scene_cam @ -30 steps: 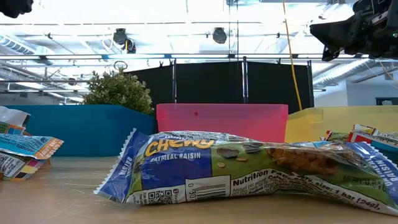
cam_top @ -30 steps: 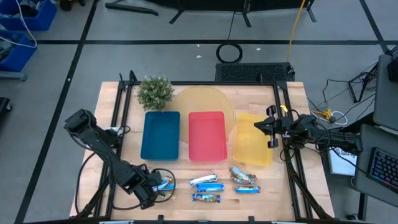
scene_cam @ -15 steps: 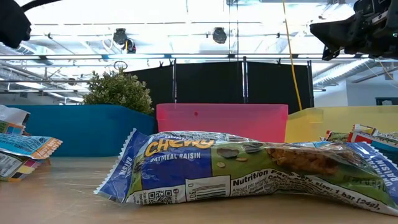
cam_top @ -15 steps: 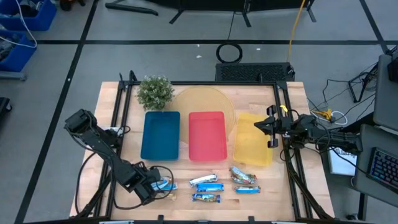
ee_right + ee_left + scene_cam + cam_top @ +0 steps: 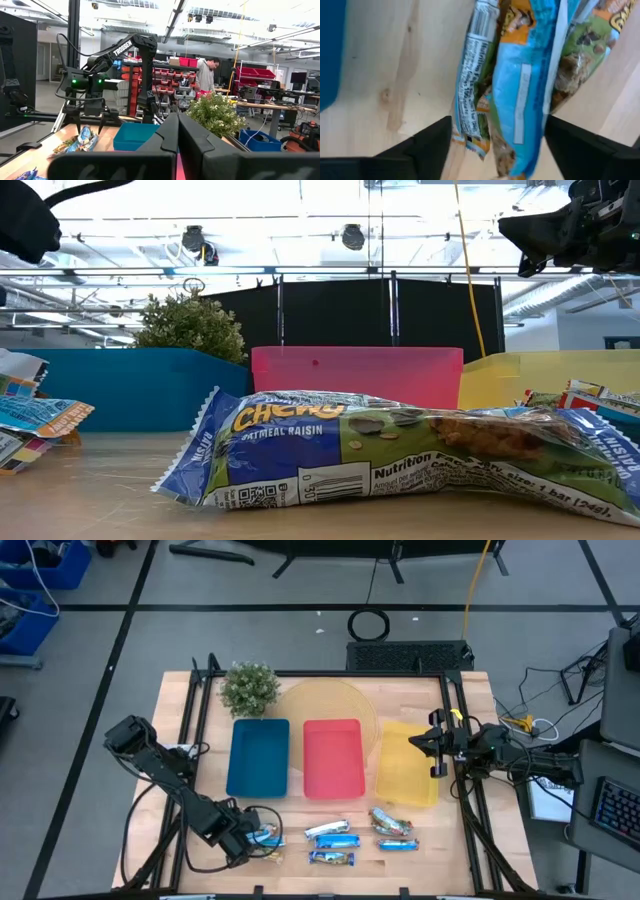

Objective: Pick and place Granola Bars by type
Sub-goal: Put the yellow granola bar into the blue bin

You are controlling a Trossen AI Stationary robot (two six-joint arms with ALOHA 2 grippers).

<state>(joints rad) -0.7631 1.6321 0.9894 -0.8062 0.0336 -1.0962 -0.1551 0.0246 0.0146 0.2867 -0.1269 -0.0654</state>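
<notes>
Working outward from the blue tray, I am bringing the left gripper down at the near edge of the table, just in front of that tray's near-left corner, over a small bunch of granola bars lying on the wood. In the left wrist view its two fingers are standing wide apart on either side of a blue-wrapped bar and the one beside it, not yet pinching either, so I am reading this as the pick step, with the jaws straddling the wrappers and nothing held. The next move, as I judge it, is closing on one bar alone and not the pair, since they are lying touching and overlapping; then lifting it and carrying it to the tray for its type. Further along the near edge from the blue tray, in front of the red tray, the other bars are waiting in a loose cluster. Past the red tray, the right gripper is hanging shut and idle over the yellow tray.
</notes>
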